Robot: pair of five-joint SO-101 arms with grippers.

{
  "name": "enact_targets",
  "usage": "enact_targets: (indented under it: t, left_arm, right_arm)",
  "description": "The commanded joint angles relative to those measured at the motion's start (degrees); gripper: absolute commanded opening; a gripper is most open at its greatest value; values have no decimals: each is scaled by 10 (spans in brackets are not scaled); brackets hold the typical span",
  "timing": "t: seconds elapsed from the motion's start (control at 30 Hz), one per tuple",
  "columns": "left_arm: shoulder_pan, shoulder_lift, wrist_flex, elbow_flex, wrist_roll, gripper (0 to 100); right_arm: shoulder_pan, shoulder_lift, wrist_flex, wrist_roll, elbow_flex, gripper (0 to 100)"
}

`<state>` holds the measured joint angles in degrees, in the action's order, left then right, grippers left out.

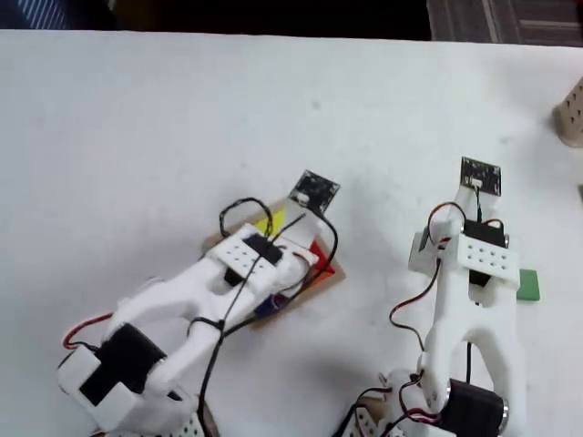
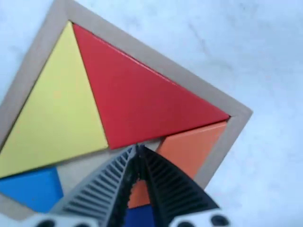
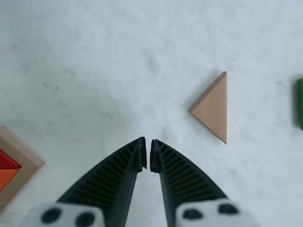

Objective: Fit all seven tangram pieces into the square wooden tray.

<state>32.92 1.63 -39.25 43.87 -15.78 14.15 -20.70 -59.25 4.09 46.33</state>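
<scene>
The left claw is closed tight and empty over the square wooden tray. Just past its tips lie the red triangle and yellow triangle, with an orange piece beside one finger and a blue piece by the other. The right claw is also closed and empty above the bench. A plain wooden triangle lies near, ahead and to one side, and a green piece lies farther out.

2 arms extend from the near edge. The left arm lies diagonally, angled toward the right arm, which points straight ahead. The left end effector has its tips pressed together. The right end effector shows only a hairline slit between its tips.
</scene>
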Motion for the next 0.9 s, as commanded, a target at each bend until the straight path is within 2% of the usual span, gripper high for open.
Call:
enact_targets:
  t: [0.0, 0.27, 0.43, 0.67, 0.87]
  left_arm:
    - [15, 22, 7, -4, 10, 23]
    - [-87, 107, -19, -8, 12, 23]
    - [-179, 150, -23, 0, 12, 23]
    - [-312, 152, 67, 53, 12, 23]
    - [-346, 151, 163, 128, 12, 23]
  right_arm:
    - [-7, -15, 7, 9, -3, 18]
    - [-7, -15, 7, 9, -3, 18]
    - [-7, -15, 7, 9, -3, 18]
    - [-7, -15, 7, 9, -3, 18]
    - [-7, -15, 7, 9, -3, 18]
